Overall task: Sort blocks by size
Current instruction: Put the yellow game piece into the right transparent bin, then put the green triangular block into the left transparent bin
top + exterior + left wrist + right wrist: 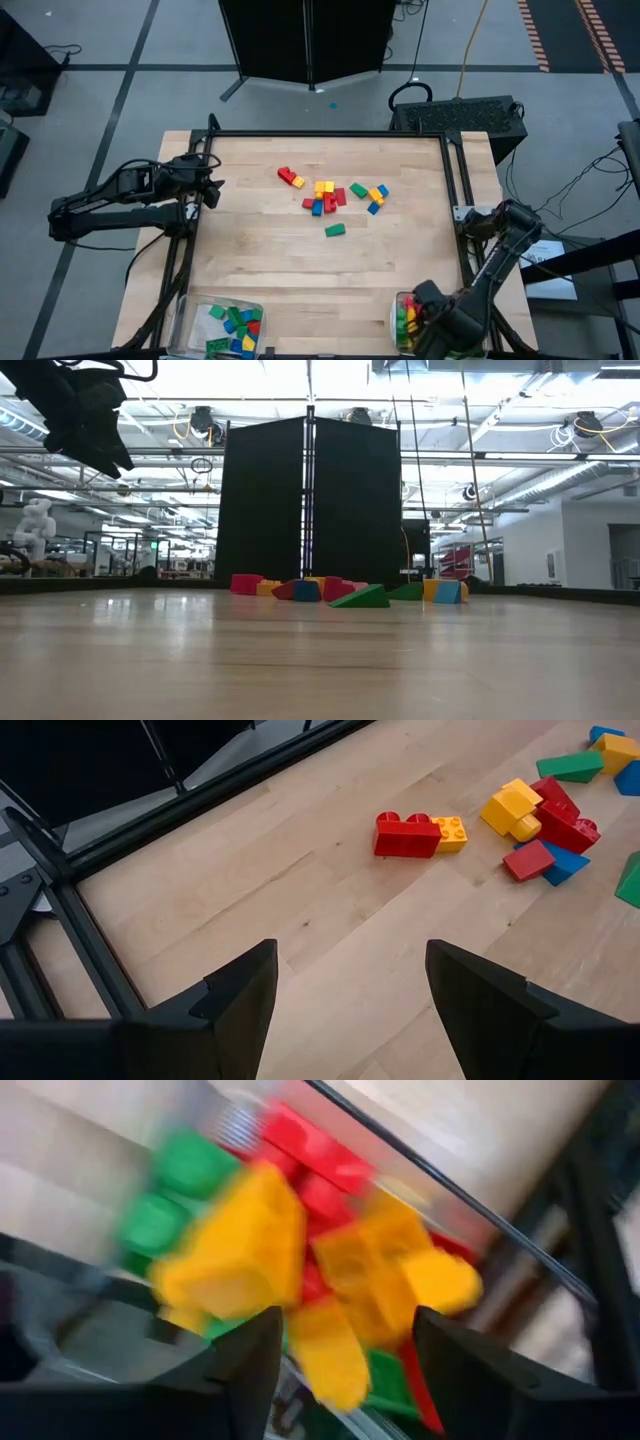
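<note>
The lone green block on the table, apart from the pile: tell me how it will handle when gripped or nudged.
The green block looks like hard moulded plastic, so probably stiff and light. It lies flat on the bare wood, so a nudge would likely slide it rather than roll it.

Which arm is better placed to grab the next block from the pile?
Left, probably. The left gripper is part open above the table's left edge, facing the pile of blocks, while the right gripper is down over the right bin.

No legible text, labels or numbers anywhere
</note>
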Motion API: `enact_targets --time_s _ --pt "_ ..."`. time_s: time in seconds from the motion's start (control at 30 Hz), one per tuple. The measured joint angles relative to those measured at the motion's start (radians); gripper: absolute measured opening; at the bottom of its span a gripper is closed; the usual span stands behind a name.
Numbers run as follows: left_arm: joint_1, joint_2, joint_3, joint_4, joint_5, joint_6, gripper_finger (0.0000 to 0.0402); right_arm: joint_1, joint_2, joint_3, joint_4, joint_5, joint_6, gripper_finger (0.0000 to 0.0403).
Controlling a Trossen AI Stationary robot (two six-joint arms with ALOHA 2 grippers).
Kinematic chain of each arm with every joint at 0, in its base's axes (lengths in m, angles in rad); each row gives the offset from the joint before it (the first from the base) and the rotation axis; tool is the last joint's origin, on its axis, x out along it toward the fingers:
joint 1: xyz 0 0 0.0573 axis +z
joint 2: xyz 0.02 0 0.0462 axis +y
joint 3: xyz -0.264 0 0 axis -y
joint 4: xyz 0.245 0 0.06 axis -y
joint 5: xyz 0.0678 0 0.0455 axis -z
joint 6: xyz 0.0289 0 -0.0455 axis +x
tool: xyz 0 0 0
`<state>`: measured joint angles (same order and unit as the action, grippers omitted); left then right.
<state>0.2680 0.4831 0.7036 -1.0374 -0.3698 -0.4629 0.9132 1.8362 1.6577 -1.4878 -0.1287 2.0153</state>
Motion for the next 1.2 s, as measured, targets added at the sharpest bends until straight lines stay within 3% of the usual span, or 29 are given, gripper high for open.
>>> enact_targets --time_s 0.13,0.23,0.37,0.6,0.73,0.97,1.2 --pt "0.000 0.000 0.000 0.000 0.000 0.000 0.0255 -0.051 -0.005 0.006 0.063 0.075 -0.068 0.0242" --pt "0.000 0.000 0.000 0.000 0.000 0.000 0.0255 -0.121 -0.019 0.050 0.138 0.225 -0.163 0.0258" --pt "0.000 0.000 0.000 0.000 0.000 0.000 0.0255 -0.254 -0.024 0.112 0.247 0.419 -0.469 0.0275" --pt "0.000 0.000 0.000 0.000 -0.002 0.000 0.0255 -0.545 0.021 0.118 0.296 0.418 -1.179 0.0286" --pt "0.000 0.000 0.000 0.000 -0.002 0.000 0.0255 -0.683 0.062 0.118 0.311 0.400 -1.481 0.0287" --pt "0.000 0.000 0.000 0.000 -0.002 0.000 0.0255 -0.859 0.173 0.117 0.327 0.252 -1.813 0.0287" --pt "0.000 0.000 0.000 0.000 -0.002 0.000 0.0255 -0.914 0.273 0.117 0.382 0.225 -2.020 0.0286"
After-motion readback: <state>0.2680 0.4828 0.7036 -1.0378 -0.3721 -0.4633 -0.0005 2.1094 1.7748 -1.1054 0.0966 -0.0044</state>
